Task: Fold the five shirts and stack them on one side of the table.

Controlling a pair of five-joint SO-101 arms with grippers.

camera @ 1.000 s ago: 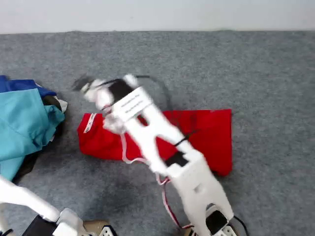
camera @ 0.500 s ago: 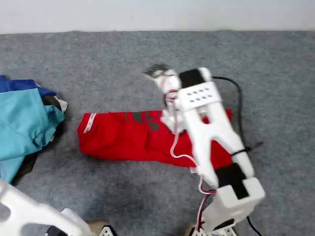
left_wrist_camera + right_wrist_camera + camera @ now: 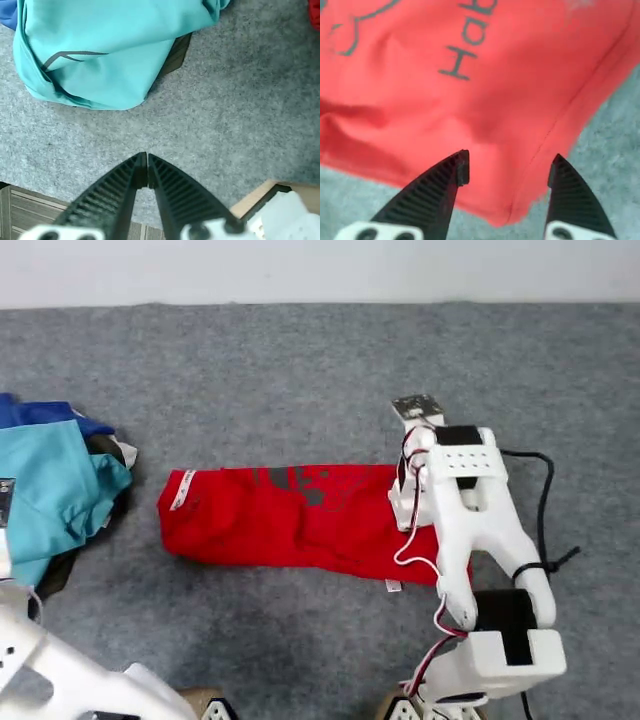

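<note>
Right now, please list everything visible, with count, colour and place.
red shirt: one, red, dark print, a long strip mid-table.
teal shirt: one, teal, atop the heap at the left edge.
blue shirt: one, blue, behind it in the heap.
dark garment: one, dark, under the teal shirt.
table: one, grey, under everything.
right claw: one, black, open over the red shirt's right end.
left claw: one, black, shut above bare table near the teal shirt.

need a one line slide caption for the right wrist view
Open right gripper poised over a corner of the red shirt on the grey table.
</note>
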